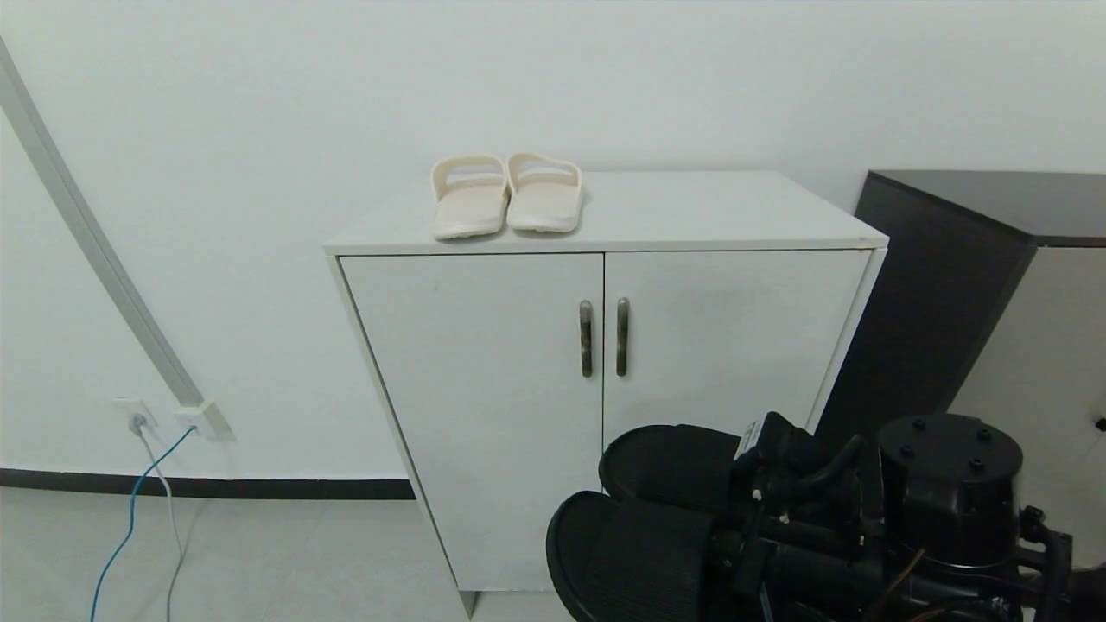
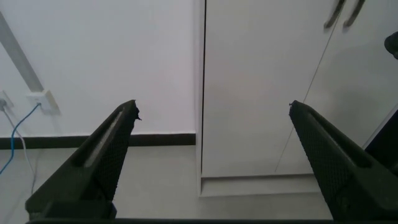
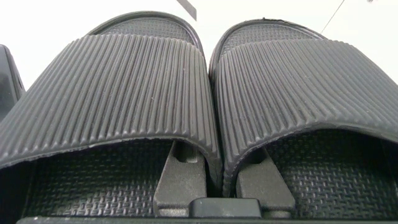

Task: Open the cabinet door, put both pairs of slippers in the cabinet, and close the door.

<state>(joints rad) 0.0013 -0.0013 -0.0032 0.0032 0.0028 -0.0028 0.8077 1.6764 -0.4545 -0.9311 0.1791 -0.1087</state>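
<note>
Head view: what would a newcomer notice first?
The cream slippers sit side by side on top of the shut white cabinet. Low at the right, the black slippers are held together by the right pincer.

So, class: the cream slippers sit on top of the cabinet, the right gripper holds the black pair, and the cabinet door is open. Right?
No: the head view shows both cabinet doors shut. The cream slippers are on top and the right gripper holds the black pair.

White wall (image 1: 778,86) with a black skirting strip (image 1: 207,486); grey floor (image 1: 302,553); a dark unit (image 1: 933,294) at right.
</note>
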